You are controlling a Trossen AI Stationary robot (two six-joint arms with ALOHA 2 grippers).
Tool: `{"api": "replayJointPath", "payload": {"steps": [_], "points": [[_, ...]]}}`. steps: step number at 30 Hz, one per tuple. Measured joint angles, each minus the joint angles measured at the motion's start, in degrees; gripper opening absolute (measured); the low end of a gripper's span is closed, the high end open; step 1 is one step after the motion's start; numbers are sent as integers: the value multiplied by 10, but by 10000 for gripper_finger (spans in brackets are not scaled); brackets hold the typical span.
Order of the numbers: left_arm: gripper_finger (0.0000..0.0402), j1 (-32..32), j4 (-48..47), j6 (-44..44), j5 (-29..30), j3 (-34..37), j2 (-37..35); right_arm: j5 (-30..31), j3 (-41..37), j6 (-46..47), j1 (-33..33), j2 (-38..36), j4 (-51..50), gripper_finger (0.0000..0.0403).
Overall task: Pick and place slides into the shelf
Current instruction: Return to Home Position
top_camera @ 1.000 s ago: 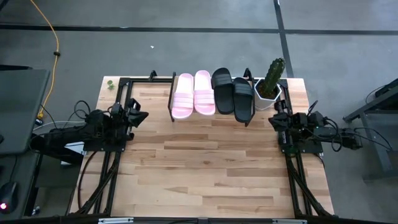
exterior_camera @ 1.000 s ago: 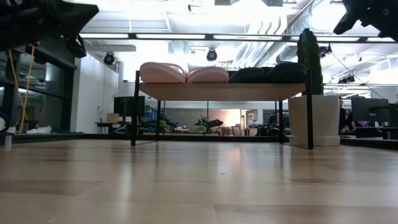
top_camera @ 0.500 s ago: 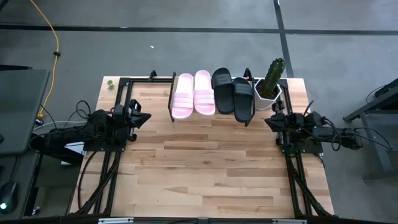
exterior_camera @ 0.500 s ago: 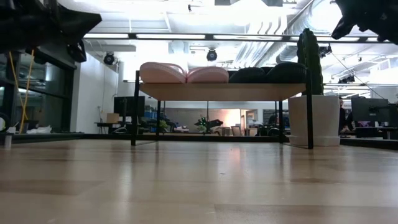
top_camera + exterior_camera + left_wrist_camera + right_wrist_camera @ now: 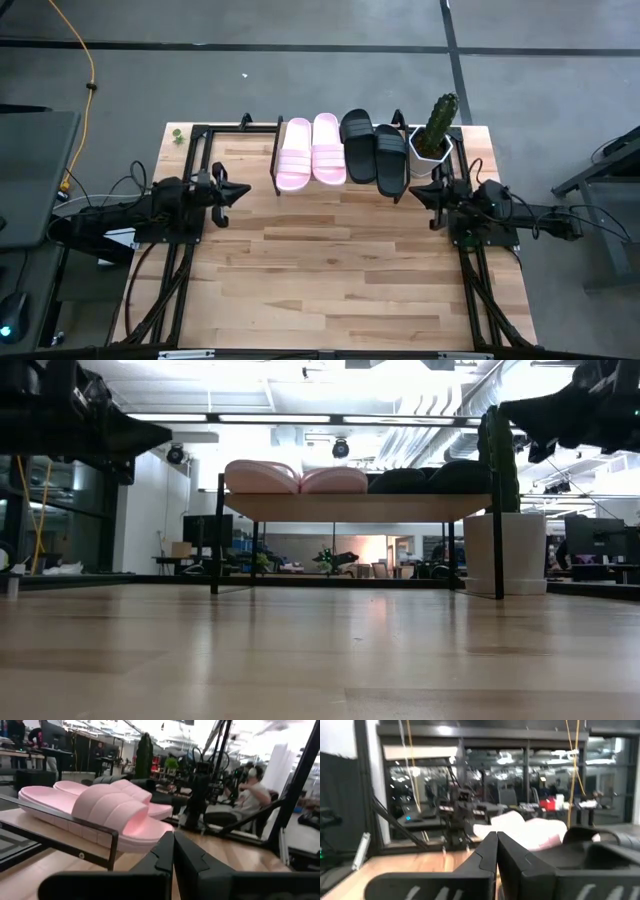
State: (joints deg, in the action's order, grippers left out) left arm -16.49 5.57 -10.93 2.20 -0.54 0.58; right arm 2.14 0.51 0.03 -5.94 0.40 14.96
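Note:
Two pale pink slides [image 5: 311, 150] and two black slides [image 5: 375, 152] lie side by side, soles down, on the wooden top of the shelf [image 5: 340, 185] at the table's far edge; in the low view the shelf [image 5: 355, 507] stands on thin dark legs. My left gripper [image 5: 243, 190] hangs shut above the table just left of the shelf; its wrist view shows the pink slides [image 5: 100, 810] close ahead. My right gripper [image 5: 418, 192] is shut, just right of the shelf, near the black pair [image 5: 600, 845].
A cactus in a white pot [image 5: 434, 140] stands at the shelf's right end, close to my right gripper. A dark metal frame [image 5: 200, 140] borders the table's far left corner. Bare wooden tabletop [image 5: 330, 270] stretches from the shelf to the near edge. People sit in the room beyond [image 5: 252, 790].
Both arms have reached inward toward the shelf: my left gripper moved toward the table's right, my right gripper toward the table's left, each staying shut and above the table. The slides and the shelf have kept still.

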Motion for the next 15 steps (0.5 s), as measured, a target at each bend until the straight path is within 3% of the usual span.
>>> {"api": "replayJointPath", "payload": {"steps": [15], "points": [[0, 0, -45, 52, 0, 0, 0, 17, 0, 0, 0, 0, -90, 0]]}}
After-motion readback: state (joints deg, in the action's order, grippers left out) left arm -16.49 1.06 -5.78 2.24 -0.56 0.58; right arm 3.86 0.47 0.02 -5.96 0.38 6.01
